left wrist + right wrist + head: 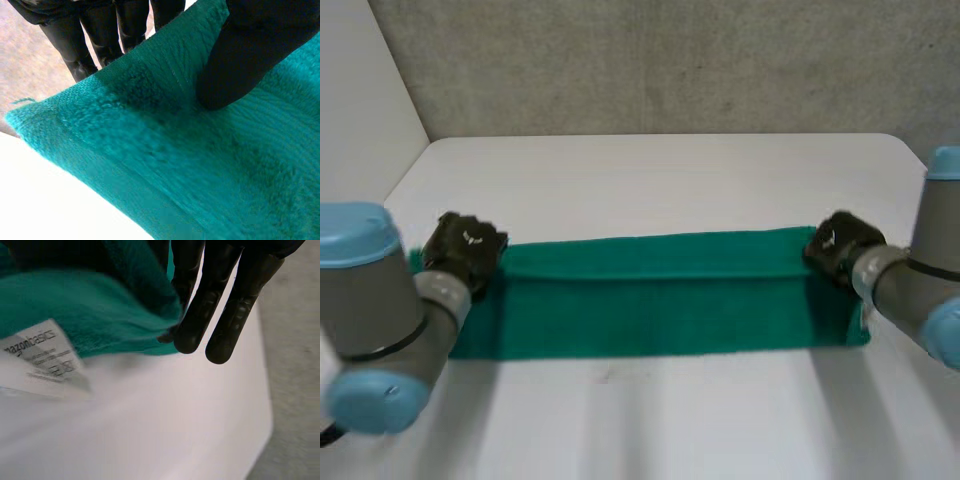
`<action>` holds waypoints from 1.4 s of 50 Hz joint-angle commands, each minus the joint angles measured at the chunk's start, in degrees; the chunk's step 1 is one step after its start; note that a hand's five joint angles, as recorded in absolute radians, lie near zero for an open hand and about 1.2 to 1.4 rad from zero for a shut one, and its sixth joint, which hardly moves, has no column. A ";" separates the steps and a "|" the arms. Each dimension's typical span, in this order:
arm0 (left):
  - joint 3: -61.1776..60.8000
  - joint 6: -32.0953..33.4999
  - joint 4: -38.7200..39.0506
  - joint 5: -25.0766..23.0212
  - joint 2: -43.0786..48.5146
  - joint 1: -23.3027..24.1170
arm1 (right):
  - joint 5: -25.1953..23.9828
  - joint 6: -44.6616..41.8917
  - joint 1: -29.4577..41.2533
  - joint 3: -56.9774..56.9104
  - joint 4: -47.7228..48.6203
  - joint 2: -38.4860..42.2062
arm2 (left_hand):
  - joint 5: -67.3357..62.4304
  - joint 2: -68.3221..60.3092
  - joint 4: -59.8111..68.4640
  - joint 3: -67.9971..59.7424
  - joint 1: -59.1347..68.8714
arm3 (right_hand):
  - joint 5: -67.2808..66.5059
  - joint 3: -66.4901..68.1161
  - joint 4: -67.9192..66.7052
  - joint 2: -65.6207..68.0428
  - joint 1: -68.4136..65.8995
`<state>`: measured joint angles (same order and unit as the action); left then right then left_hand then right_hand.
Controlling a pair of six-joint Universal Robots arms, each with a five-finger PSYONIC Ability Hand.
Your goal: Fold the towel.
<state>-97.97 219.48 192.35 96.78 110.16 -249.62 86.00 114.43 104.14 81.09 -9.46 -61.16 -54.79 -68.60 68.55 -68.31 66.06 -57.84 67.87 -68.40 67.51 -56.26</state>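
A green towel (660, 300) lies as a long band across the white table (660, 180), its far edge held up off the table between my two hands. My left hand (465, 245) is at the towel's left end, far corner. In the left wrist view its thumb (245, 65) presses on top of the towel (150, 150) and its fingers (90, 40) reach beneath the edge, pinching the cloth. My right hand (840, 245) is at the right end's far corner. There its fingers (200, 315) lie against the raised towel (90, 305), and a white label (42, 357) hangs below it.
A grey wall (670, 60) rises behind the table, and a white panel (360, 90) stands at the left. The table's right edge (265, 405) runs close to my right hand, with grey floor beyond it.
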 commanded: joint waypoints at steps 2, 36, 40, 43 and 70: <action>15.34 0.86 6.63 0.34 16.66 0.18 | 0.92 4.31 0.28 -14.46 9.81 13.16 | -15.21 -11.40 11.45 -11.69 13.94 | -12.16 12.13 -11.60 12.49 -23.74; 38.82 -5.09 30.36 1.13 12.20 -0.87 | 8.83 26.09 -0.25 -46.55 34.68 15.12 | -15.21 -11.40 11.45 -11.69 13.94 | -12.16 12.13 -11.60 12.49 -23.74; 36.54 -13.70 32.12 3.41 5.09 -1.22 | 8.14 34.51 -0.34 -42.18 36.71 7.58 | -15.21 -11.40 11.45 -11.69 13.94 | -12.16 12.13 -11.60 12.49 -23.74; 32.68 -15.75 31.16 3.59 2.08 -2.19 | 4.89 37.97 -0.34 -36.20 36.01 2.37 | -15.21 -11.40 11.45 -11.69 13.94 | -12.16 12.13 -11.60 12.49 -23.74; -1.86 -9.70 25.10 -0.71 11.23 -2.72 | -4.70 28.22 -0.60 -11.57 6.75 12.73 | -15.21 -11.40 11.45 -11.69 13.94 | -12.16 12.13 -11.60 12.49 -23.74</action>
<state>-94.46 205.06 220.38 95.65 120.71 -252.16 80.69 148.50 103.68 69.62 4.93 -52.16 -56.72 -68.70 68.57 -68.42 66.06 -58.74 67.88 -68.40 67.51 -56.26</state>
